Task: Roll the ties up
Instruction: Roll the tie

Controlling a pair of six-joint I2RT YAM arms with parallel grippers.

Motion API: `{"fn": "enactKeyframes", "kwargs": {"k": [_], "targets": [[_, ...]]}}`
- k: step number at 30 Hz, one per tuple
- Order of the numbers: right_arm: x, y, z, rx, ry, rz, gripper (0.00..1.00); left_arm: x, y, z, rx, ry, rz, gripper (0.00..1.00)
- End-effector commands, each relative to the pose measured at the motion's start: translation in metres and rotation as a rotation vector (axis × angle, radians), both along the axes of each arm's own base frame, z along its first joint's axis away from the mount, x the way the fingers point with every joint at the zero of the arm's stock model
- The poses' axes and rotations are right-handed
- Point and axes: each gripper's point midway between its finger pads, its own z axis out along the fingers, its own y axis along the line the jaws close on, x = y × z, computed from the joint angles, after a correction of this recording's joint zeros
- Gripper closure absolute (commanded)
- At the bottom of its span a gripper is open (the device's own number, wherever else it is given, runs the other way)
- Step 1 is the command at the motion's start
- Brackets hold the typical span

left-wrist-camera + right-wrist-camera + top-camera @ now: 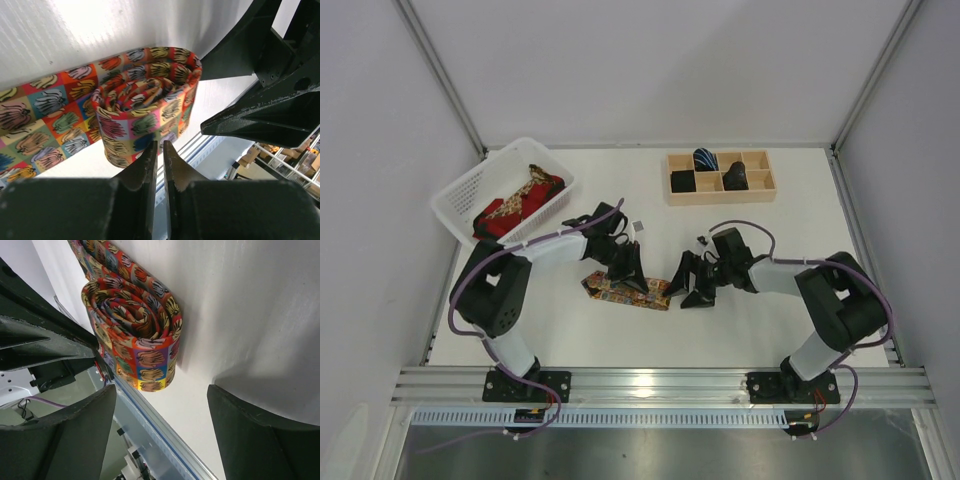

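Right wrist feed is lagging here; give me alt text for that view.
A multicoloured patterned tie, mostly rolled into a coil, lies on the white table, its unrolled tail running off the top left. The right gripper is open, jaws wide apart in the foreground, holding nothing. The dark tip of the left gripper sits close beside the coil.

Arms (500,290): black joints, white links | cables (745,223): thin, purple, looped | left gripper (160,146), right gripper (161,390): black tapered fingers (250,435) | bases (525,385): black.

The desk (620,340) is viewed from above and behind. The rolled tie (145,115) is framed closely by both wrist views, from opposite sides.
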Motion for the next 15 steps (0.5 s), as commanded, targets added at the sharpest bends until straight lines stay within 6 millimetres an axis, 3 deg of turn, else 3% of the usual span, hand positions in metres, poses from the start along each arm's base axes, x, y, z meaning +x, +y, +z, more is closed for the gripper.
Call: {"fn": "enactKeyframes", "kwargs": {"k": [1, 11, 15], "targets": [[0.011, 0.015, 0.009, 0.053, -0.039, 0.022, 0.22, 0.014, 0.000, 0.000, -0.001, -0.052, 0.001, 0.86], [0.018, 0.037, -0.004, 0.090, -0.014, 0.032, 0.33, 0.014, 0.011, -0.017, 0.023, -0.035, 0.012, 0.87], [0.022, 0.041, -0.006, 0.095, -0.003, 0.031, 0.42, 0.012, 0.017, -0.023, 0.035, -0.029, 0.017, 0.87]]}}
